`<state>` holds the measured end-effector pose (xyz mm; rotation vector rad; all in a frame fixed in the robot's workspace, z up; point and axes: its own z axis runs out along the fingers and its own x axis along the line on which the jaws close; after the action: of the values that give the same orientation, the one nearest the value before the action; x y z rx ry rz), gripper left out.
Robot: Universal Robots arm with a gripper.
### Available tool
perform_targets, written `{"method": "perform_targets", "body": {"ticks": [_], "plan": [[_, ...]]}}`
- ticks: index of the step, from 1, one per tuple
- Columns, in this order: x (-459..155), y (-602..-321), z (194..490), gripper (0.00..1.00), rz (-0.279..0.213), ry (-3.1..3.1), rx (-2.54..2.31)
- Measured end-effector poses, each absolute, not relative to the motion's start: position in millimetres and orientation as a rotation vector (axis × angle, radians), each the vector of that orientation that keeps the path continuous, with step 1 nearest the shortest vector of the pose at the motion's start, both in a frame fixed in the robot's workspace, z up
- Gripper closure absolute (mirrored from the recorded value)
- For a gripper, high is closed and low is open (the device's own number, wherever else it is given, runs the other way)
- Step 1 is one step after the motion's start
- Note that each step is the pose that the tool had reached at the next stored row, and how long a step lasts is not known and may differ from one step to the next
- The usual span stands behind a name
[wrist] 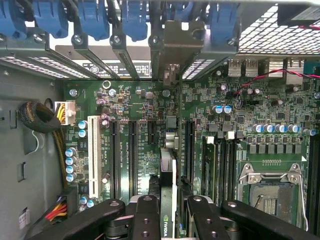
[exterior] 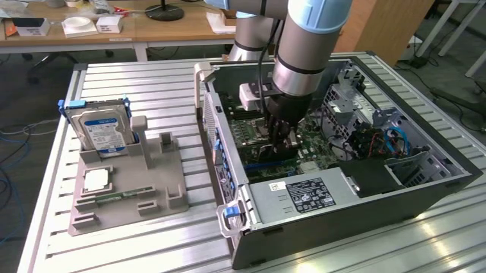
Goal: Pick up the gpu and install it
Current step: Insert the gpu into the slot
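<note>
Exterior view: arm reaches down into the open computer case, which lies on its side on the slatted aluminium table. Gripper sits low over the green motherboard; what the fingers carry cannot be made out from this angle. Power supply lies just toward the camera from the jaws. Well off to the exterior view's left of the jaws, a grey parts holder carries the blue-labelled hard drive standing upright, and a memory stick lying flat.

Wrist view: gripper is partly closed, black fingers pressing either side of the gpu. The card is seen edge-on, upright between the jaws, its thin green edge and logo visible. It runs forward from the jaws over the motherboard toward the rear slot brackets. Black expansion slots lie to one side of the jaws, the white slot further out; the CPU socket lies on the other side. Whether the card's edge has entered a slot cannot be told.
</note>
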<state>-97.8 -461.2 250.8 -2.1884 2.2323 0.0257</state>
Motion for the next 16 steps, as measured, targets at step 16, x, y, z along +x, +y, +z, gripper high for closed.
{"method": "perform_targets", "body": {"ticks": [16], "plan": [[-97.8, -461.2, 249.5, 0.74, 0.026, 2.232, -2.188]]}}
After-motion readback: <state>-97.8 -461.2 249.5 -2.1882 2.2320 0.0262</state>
